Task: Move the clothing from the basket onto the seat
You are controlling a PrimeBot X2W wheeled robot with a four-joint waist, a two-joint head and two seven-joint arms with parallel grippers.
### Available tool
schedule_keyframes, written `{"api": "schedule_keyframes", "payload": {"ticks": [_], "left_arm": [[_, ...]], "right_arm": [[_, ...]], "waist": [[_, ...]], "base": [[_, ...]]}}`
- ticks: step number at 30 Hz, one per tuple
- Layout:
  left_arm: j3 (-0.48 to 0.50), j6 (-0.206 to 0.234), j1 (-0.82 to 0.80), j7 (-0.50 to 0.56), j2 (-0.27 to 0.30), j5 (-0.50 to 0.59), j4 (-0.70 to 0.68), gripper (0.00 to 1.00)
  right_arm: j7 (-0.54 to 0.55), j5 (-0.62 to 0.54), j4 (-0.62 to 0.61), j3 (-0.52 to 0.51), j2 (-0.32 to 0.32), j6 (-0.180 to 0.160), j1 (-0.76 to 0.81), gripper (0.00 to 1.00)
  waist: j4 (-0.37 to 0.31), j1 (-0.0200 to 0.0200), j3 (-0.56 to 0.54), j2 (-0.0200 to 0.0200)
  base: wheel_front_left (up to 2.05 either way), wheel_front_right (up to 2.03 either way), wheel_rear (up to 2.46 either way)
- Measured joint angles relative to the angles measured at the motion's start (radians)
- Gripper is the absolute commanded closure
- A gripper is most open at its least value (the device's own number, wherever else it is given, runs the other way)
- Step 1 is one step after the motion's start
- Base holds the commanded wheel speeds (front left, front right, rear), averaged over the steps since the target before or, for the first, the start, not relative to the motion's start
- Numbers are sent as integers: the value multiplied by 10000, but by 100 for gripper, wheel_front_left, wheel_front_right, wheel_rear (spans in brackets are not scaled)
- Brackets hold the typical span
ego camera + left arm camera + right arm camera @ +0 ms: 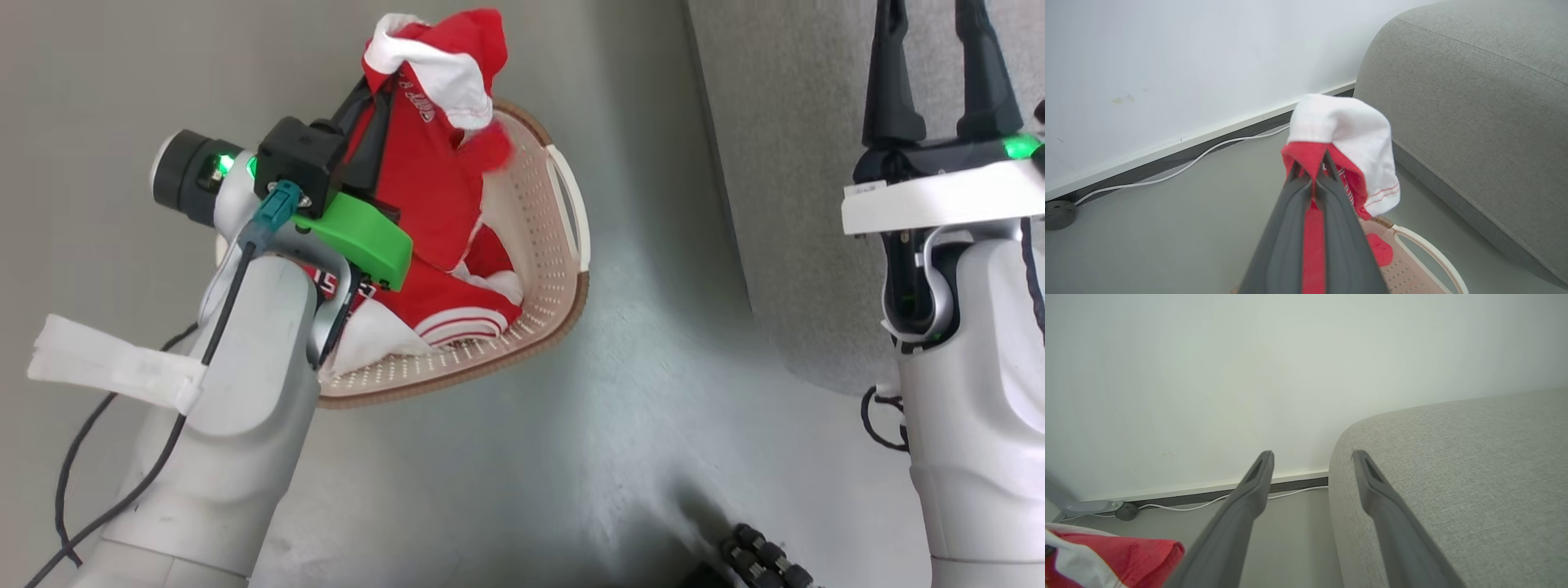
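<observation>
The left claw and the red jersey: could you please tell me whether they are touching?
Touching. The left wrist view shows the left claw shut on a fold of the red jersey, red cloth pinched in its grip.

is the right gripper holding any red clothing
No, the right gripper stands open, with nothing between its fingers.

I saw a white tape tab (106, 363), a black cable (220, 318), a teal connector (276, 204) and a bright green cover (363, 241) on the pale grey left forearm (237, 408). The right gripper (933, 33) had long dark fingers (894, 82) and a green light (1019, 147) at its base.
</observation>
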Motion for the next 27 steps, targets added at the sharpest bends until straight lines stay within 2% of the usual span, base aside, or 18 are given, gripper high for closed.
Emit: {"api": "schedule_keyframes", "payload": {"ticks": [10,27], "left_arm": [[-151,0,525,2,-25,-82,-259,100],[-84,0,1497,2,-36,-324,-349,100]], "right_arm": [[2,-111,487,-142,-2,88,751,0],[2,-313,1367,174,2,224,2289,0]], "waist": [[565,-1,-1390,0],[1436,-1,-3834,0]], "base": [[0,0,0],[0,0,0]]}}
